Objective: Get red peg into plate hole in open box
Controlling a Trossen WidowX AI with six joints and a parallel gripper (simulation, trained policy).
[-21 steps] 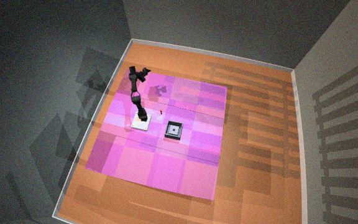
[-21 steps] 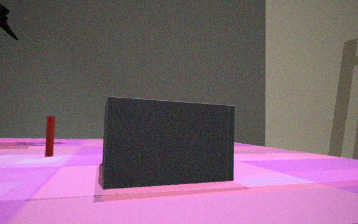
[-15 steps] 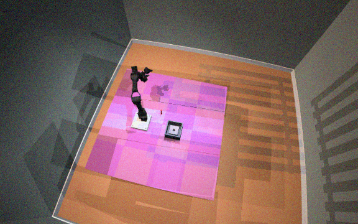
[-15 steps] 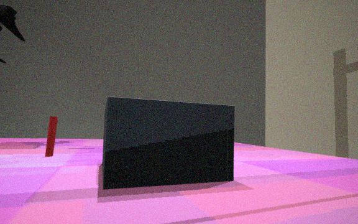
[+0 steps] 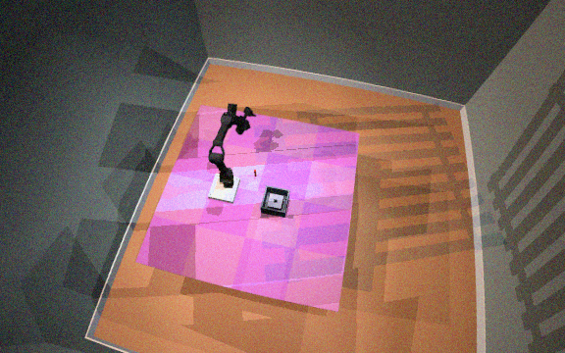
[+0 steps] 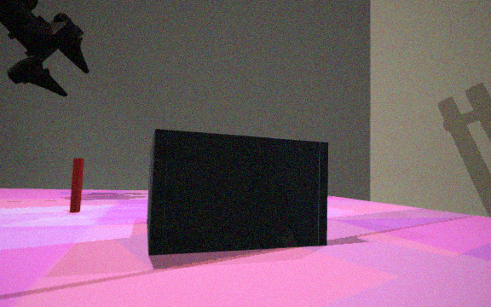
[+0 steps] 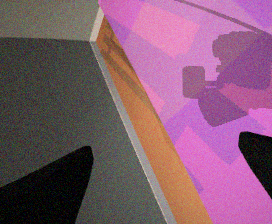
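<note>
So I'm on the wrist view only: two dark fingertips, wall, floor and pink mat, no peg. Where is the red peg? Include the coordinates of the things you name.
Observer: The red peg (image 5: 255, 173) (image 6: 77, 185) stands on end on the pink mat (image 5: 312, 245) (image 6: 228, 281) (image 7: 167, 30), outside the box (image 5: 264, 202) (image 6: 237, 192).
Operator: Does anything red show in the plate's hole?
Observer: No. From the top, the hole (image 5: 276, 201) in the plate (image 5: 271, 196) looks dark.
Operator: And how high is my open hand (image 5: 252, 122) (image 6: 77, 83) (image 7: 165, 146)?
Observer: The exterior view shows it in the air, its fingertips higher in the picture than the peg's top.
</note>
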